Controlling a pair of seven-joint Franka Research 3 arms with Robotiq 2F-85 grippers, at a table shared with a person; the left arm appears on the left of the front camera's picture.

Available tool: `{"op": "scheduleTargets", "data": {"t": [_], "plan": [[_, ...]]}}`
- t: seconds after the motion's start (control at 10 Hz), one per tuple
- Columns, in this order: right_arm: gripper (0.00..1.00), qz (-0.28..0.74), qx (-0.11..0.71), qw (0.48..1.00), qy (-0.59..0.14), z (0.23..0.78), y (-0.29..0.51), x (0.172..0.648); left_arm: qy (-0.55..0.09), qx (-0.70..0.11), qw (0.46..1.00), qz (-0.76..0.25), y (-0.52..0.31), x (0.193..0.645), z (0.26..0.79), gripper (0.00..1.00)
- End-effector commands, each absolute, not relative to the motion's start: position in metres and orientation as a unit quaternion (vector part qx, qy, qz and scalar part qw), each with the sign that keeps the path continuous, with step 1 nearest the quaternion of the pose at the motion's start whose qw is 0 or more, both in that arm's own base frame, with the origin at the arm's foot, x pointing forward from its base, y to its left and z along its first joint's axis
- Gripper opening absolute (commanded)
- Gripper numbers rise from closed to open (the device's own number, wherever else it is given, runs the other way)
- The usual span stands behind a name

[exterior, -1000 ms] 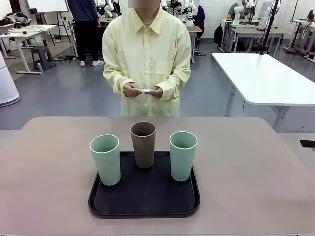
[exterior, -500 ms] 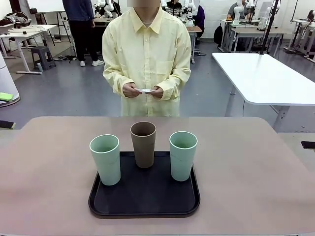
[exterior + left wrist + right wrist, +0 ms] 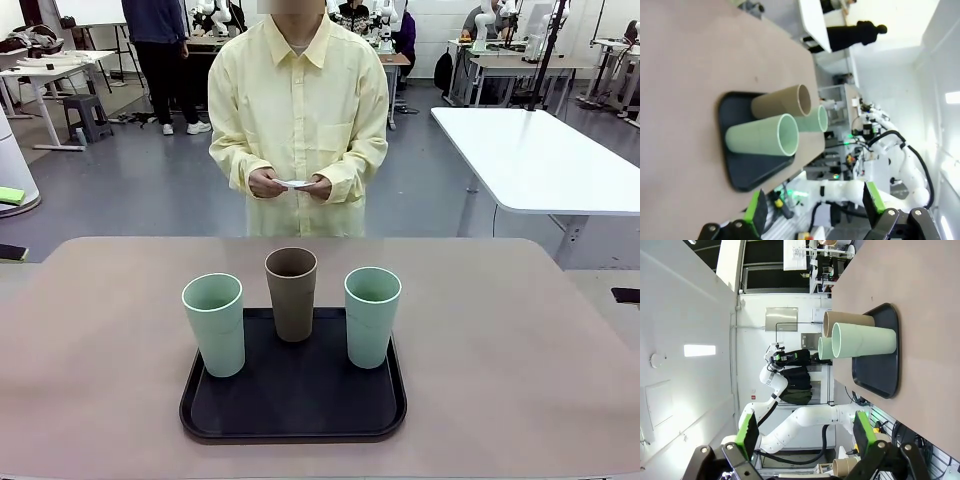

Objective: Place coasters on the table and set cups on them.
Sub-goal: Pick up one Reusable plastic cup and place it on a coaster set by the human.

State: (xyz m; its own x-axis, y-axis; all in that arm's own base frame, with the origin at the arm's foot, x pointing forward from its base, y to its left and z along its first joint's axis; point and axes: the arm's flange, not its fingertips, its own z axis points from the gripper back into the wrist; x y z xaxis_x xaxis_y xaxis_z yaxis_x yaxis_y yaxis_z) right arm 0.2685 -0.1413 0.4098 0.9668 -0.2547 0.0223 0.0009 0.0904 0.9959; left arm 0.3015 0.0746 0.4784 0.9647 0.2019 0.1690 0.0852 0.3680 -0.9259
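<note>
Three cups stand on a black tray (image 3: 295, 405) in the middle of the tan table (image 3: 500, 350): a mint one (image 3: 214, 322) on the left, a brown one (image 3: 291, 292) at the back, and a mint one (image 3: 372, 315) on the right. Across the table a person holds thin white coasters (image 3: 295, 184) in both hands at waist height. My left gripper (image 3: 815, 210) is open and empty, well off to the side of the tray (image 3: 747, 172), looking at the near mint cup (image 3: 760, 136). My right gripper (image 3: 806, 432) is also open and empty, away from the cups (image 3: 865, 342).
A glossy white table (image 3: 540, 160) stands behind on the right. The tan tabletop is bare on both sides of the tray and in front of the person. Other people and desks are far back in the room.
A green pad and a dark part have come into sight at the front view's left edge. The cups, tray and the person's hands have not moved.
</note>
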Motion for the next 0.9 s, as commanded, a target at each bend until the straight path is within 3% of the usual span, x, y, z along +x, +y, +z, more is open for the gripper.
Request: {"op": "scheduleTargets", "data": {"t": [0.0,0.8], "plan": [[1.0,-0.087,0.671,0.73,-0.096,0.4097,-0.1418,0.2683,-0.128,-0.561,0.817,0.026,0.0772,0.2977,0.4751,1.0],[1.0,-0.087,0.671,0.73,-0.096,0.4097,-0.1418,0.2683,-0.128,-0.561,0.817,0.026,0.0772,0.2977,0.4751,1.0]]}}
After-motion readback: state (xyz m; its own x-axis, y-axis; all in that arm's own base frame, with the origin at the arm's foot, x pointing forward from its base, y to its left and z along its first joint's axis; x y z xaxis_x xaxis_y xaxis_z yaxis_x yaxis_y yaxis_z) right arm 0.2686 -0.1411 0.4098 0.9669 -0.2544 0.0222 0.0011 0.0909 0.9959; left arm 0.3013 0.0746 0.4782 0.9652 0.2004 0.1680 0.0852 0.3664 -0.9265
